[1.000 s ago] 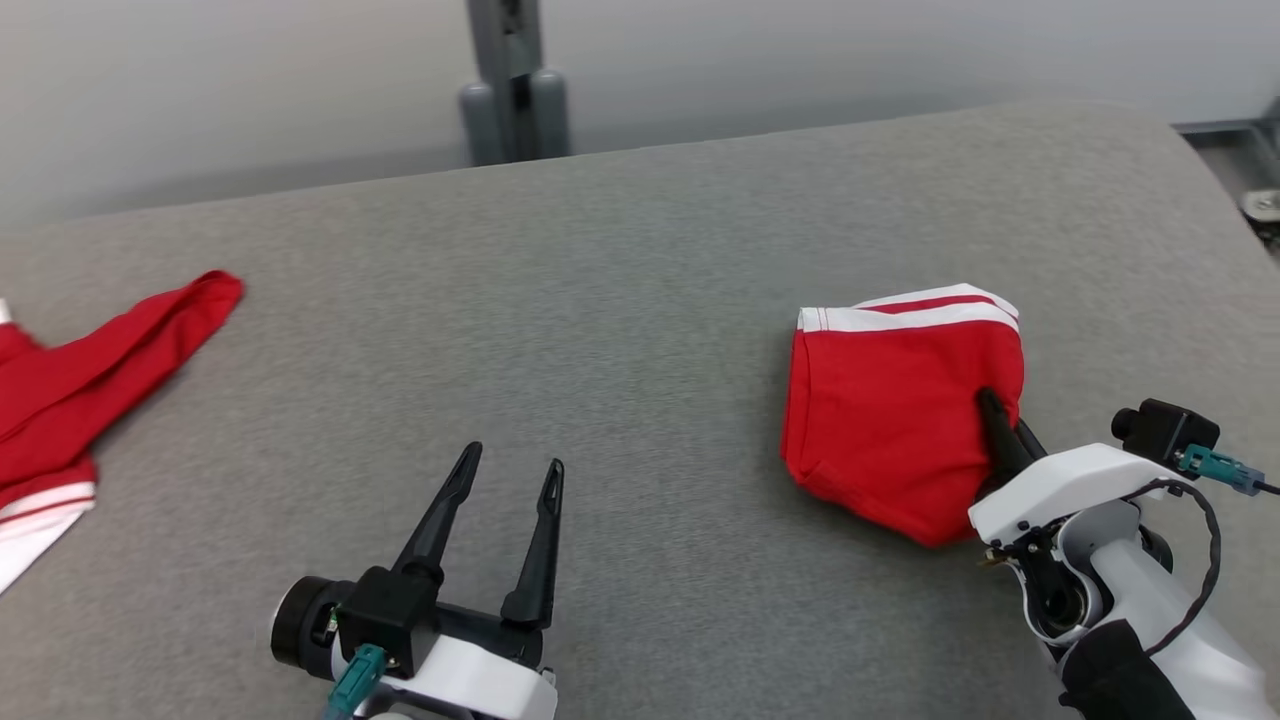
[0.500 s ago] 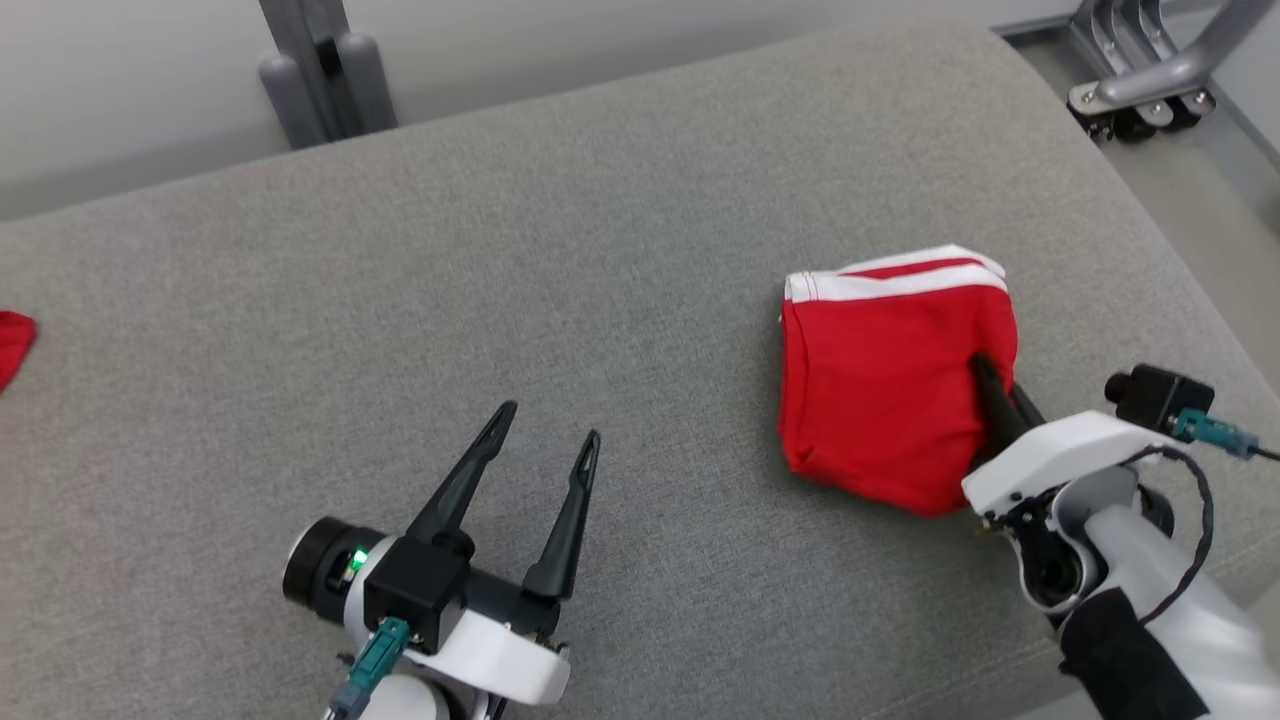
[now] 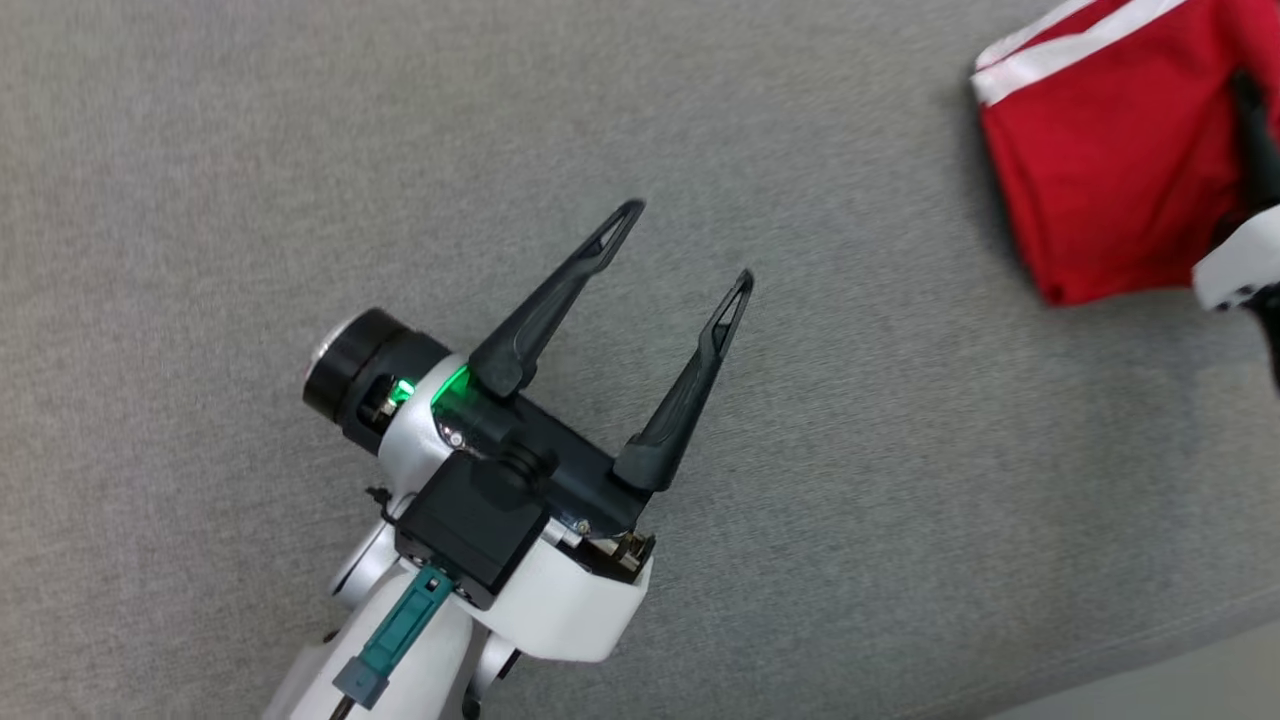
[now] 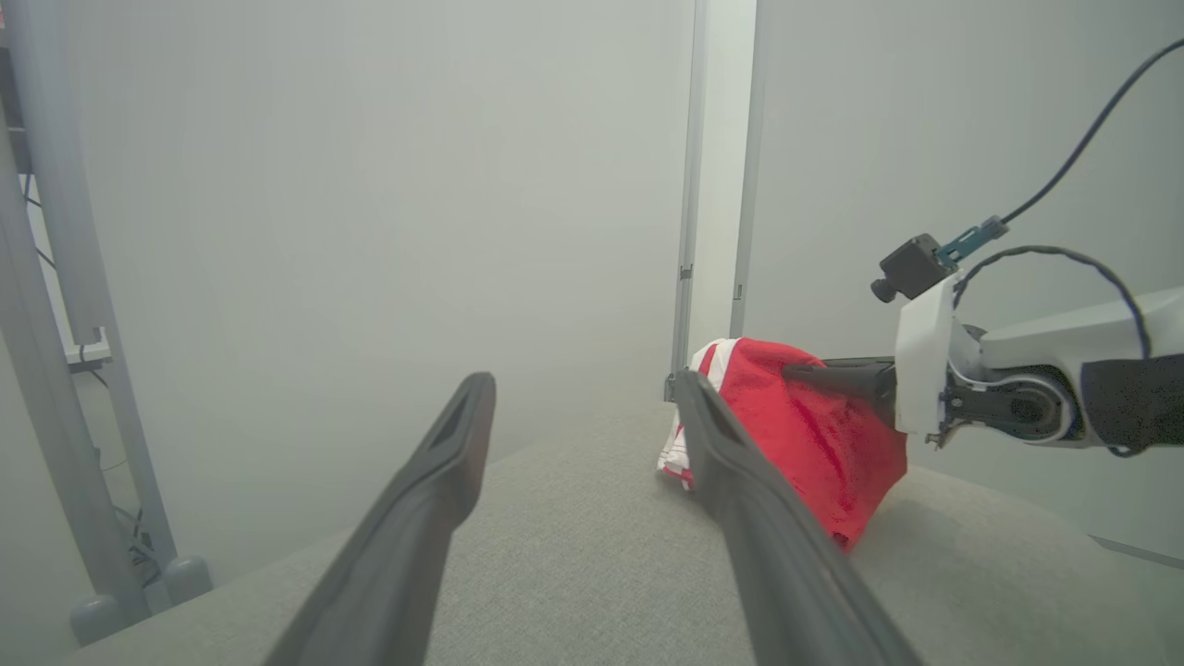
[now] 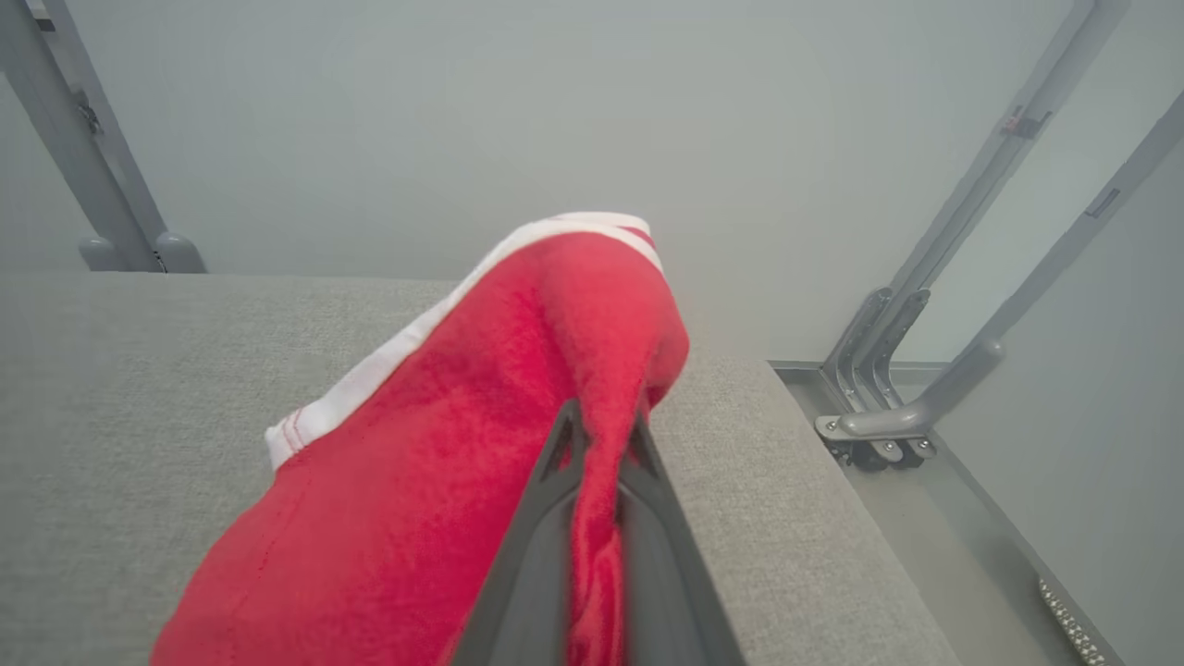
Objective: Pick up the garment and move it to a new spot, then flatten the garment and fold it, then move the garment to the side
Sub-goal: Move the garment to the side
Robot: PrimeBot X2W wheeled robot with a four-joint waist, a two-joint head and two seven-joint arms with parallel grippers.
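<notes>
Head view cuts off the garment [image 3: 1100, 170] at the frame edge; right tool [image 5: 603, 421] pinches it, left tool [image 3: 688, 243] gapes empty.

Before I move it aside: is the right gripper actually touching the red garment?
Touching. The right wrist view shows the right gripper shut on a fold of the red garment, with cloth pinched between its jaws.

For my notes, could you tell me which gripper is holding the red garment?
The right gripper: its fingers pinch a fold of the red garment, while the left gripper stands open and empty.
</notes>
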